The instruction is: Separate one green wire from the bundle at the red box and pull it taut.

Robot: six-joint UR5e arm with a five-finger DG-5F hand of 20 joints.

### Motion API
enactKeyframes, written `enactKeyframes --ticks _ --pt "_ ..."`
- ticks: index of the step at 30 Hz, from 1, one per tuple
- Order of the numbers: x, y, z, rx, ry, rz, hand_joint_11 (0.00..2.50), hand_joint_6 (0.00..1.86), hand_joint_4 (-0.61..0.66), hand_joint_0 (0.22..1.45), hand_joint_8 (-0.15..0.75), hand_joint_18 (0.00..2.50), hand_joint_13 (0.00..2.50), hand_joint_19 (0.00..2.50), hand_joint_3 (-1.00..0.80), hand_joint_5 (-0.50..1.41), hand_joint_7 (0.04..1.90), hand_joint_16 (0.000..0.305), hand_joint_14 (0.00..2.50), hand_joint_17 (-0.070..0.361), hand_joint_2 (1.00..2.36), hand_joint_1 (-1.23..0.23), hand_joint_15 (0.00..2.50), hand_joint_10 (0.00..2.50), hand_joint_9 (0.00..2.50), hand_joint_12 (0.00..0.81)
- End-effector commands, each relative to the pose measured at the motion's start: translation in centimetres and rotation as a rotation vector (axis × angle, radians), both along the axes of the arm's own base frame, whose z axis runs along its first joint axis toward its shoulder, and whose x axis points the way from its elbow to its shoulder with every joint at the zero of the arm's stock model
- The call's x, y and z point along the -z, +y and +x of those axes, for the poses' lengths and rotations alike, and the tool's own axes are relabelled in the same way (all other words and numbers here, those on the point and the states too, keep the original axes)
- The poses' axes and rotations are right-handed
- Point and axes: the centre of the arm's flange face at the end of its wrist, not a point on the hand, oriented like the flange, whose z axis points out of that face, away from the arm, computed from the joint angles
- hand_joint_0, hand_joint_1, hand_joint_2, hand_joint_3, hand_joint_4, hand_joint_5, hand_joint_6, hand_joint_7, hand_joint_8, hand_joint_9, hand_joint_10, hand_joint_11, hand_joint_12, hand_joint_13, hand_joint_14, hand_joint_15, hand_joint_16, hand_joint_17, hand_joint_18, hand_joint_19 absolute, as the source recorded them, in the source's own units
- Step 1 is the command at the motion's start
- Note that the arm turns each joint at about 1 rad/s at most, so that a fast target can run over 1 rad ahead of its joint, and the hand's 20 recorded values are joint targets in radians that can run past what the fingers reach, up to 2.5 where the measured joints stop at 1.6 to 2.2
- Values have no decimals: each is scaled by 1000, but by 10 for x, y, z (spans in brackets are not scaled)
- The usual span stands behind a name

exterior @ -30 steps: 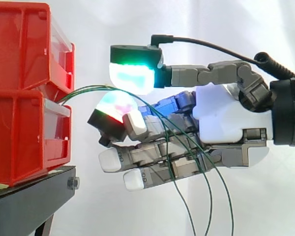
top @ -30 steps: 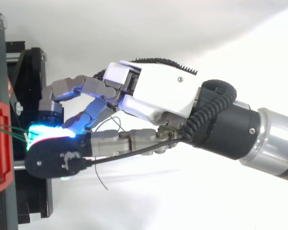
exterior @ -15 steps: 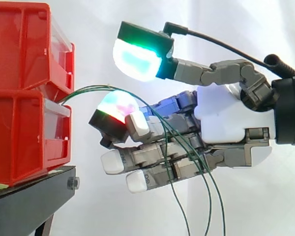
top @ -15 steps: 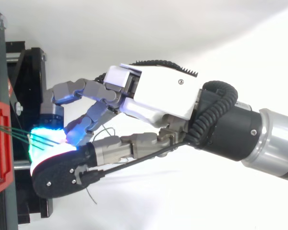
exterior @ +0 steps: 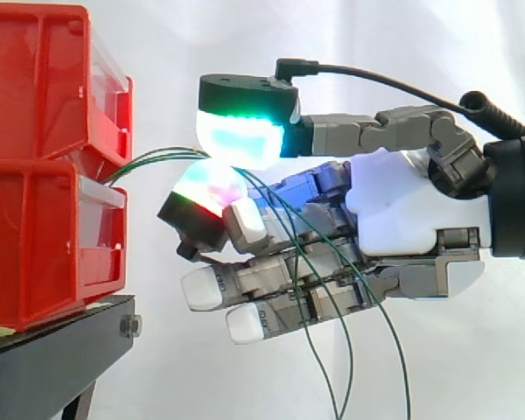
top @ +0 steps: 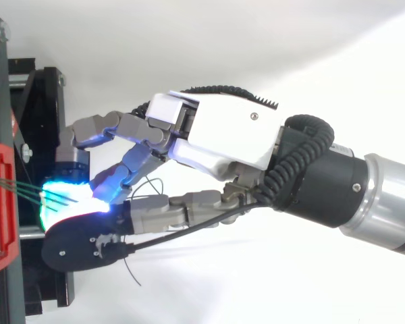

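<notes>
I see the hand (exterior: pixel 411 214) pinching the green wires (exterior: pixel 157 157) between two glowing pads (exterior: pixel 236 136), just beside the red box (exterior: pixel 44 236); how many wires it grips, I can't tell.

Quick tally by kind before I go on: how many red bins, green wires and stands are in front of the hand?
Red bins: 2
Green wires: 3
Black stand: 1
Total: 6
</notes>
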Motion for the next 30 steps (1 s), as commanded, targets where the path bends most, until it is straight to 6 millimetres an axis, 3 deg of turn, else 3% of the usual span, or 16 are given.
enactKeyframes --ticks 1,5,10,16,18,30 --pt "0 -1 0 1 1 0 749 834 189 627 379 770 880 487 -217 -200 1334 57 16 129 1020 -794 435 21 997 396" --pt "0 -1 0 1 1 0 726 817 226 580 386 772 886 499 -498 -192 1287 58 15 130 1000 -668 428 21 1019 404" --pt "0 -1 0 1 2 -1 708 752 228 551 405 788 893 504 -500 -162 1349 60 16 135 1000 -504 423 20 1070 414" --pt "0 1 0 -1 1 -2 733 781 221 603 394 770 887 504 -205 -177 1479 59 15 133 1021 -688 429 21 1037 413" --pt "0 1 0 -1 0 -1 736 808 209 601 390 769 884 505 -152 -188 1445 59 15 133 1023 -717 437 21 1017 410" --pt "0 2 0 -2 1 0 776 840 13 633 377 788 892 492 -24 -194 1408 58 16 130 1031 -780 441 19 1033 395"
